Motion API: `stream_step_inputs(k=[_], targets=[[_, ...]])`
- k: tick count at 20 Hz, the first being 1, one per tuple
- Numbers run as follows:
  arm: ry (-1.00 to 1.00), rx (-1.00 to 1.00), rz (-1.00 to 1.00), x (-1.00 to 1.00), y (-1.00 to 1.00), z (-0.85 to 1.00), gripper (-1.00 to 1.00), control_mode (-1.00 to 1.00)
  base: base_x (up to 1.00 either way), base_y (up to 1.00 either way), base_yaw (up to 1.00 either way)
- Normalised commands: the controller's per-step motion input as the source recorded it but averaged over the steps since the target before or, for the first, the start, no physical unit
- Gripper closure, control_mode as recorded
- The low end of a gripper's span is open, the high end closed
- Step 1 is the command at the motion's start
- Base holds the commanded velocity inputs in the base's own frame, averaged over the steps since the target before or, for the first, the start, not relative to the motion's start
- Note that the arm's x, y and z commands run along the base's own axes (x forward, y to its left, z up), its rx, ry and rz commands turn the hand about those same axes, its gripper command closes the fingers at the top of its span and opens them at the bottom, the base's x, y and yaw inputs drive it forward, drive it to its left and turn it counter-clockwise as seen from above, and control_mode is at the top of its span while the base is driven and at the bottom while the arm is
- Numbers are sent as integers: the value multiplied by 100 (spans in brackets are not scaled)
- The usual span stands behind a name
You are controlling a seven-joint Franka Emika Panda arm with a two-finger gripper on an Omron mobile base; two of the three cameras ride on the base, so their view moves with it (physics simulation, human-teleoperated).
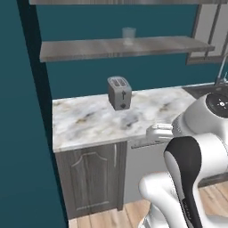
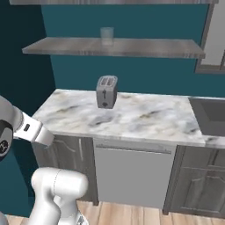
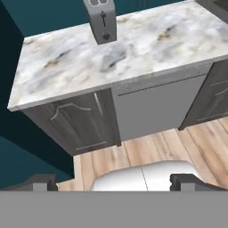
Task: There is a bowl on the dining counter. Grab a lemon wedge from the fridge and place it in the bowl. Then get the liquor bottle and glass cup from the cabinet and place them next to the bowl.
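A clear glass cup (image 1: 128, 35) (image 2: 107, 35) stands on the grey wall shelf (image 1: 89, 49) (image 2: 145, 47) above the counter. The bowl, the lemon wedge, the fridge and the liquor bottle are out of view. My gripper (image 3: 113, 181) is open, its two dark fingertips (image 3: 42, 180) spread wide with nothing between them. It hangs in front of the counter, well short of the shelf, looking down at the countertop, the lower cabinet fronts and the wooden floor.
A grey toaster (image 1: 119, 92) (image 2: 106, 91) (image 3: 101, 20) stands on the marble counter (image 1: 89, 120) (image 2: 145, 116) (image 3: 67, 67). A sink (image 2: 213, 115) lies at the counter's right end. A dark teal wall (image 1: 22, 133) closes the left side. A pale panel (image 2: 132, 176) sits between the cabinet doors.
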Motion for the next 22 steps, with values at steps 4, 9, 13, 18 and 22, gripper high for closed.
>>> stream_step_inputs(k=[4, 9, 13, 18, 22], targets=[[0, 0, 0, 0, 0, 0, -100, 100, 80, -42, 18], [0, 0, 0, 0, 0, 0, -100, 100, 66, -45, 18], [0, 0, 0, 0, 0, 0, -100, 100, 86, -41, 26], [0, 0, 0, 0, 0, 0, -100, 100, 96, -33, 30], [0, 0, 0, 0, 0, 0, -100, 100, 92, -29, 29]])
